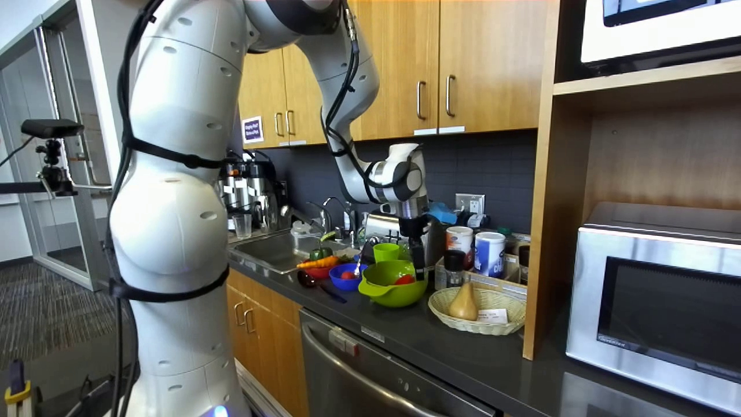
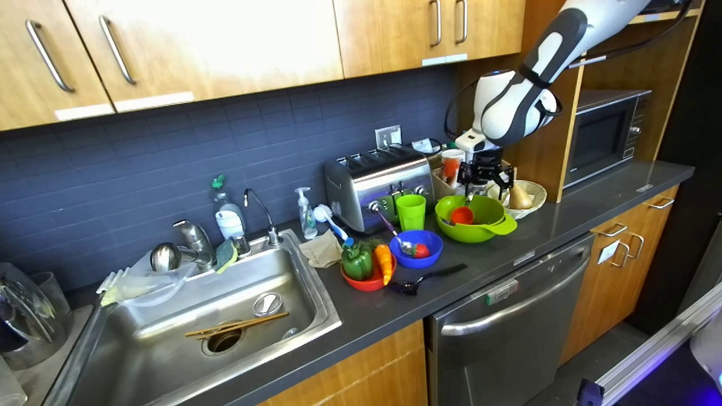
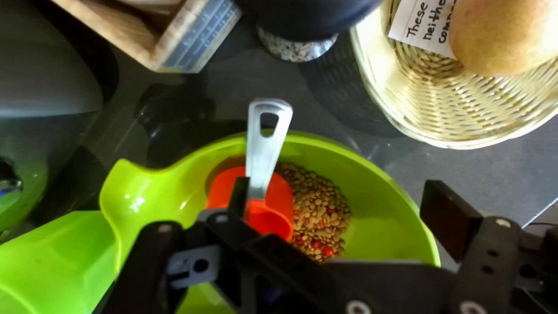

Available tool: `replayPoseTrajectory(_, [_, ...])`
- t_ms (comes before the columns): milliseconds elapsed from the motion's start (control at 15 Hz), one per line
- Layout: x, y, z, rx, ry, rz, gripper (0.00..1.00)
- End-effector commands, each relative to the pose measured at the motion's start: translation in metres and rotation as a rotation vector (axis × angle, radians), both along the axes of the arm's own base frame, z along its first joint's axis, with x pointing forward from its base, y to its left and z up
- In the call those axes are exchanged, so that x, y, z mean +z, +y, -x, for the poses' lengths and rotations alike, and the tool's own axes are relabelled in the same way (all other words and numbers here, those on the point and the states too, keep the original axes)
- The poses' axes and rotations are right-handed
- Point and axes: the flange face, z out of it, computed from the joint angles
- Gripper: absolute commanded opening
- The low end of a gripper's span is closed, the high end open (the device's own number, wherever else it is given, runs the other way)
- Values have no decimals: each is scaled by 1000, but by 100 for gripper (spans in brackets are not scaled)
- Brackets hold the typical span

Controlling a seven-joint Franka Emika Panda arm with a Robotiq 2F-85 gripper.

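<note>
Green bowl (image 3: 378,226) holds a red scoop (image 3: 277,199) beneath the widely spread end effector (image 3: 338,198).

Counter (image 2: 609,189): sink (image 2: 152,355) at left, microwave (image 2: 601,141) at right.
In an exterior view, chopsticks (image 2: 242,323) lie in the sink, and a cloth (image 2: 321,250) lies between sink and pepper bowl (image 2: 369,285), where pepper (image 2: 356,261) and carrot (image 2: 384,262) sit. Right of that stands the berry bowl (image 2: 423,263), strawberry (image 2: 420,250) inside, a ladle (image 2: 443,272) before it; the cup (image 2: 411,213) stands behind it, the toaster (image 2: 389,177) behind the cup. Next rightward comes the scoop bowl (image 2: 474,233), the scoop (image 2: 462,215) in it beside lentils (image 3: 320,209), the gripper (image 2: 484,190) above. Farther right, the basket (image 2: 539,196) holds a squash (image 2: 519,198) and card (image 3: 418,19); past it, a panel (image 2: 555,163) stands between basket and microwave.
</note>
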Motion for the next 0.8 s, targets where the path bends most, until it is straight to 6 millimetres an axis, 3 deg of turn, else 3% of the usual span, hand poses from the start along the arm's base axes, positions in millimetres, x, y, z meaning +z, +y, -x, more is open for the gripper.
replayPoseTrajectory(0, [1, 18, -4, -13, 39, 63, 100])
replayPoseTrajectory(400, [10, 38, -9, -97, 57, 156, 100])
replayPoseTrajectory(733, [23, 52, -30, -151, 91, 305, 100])
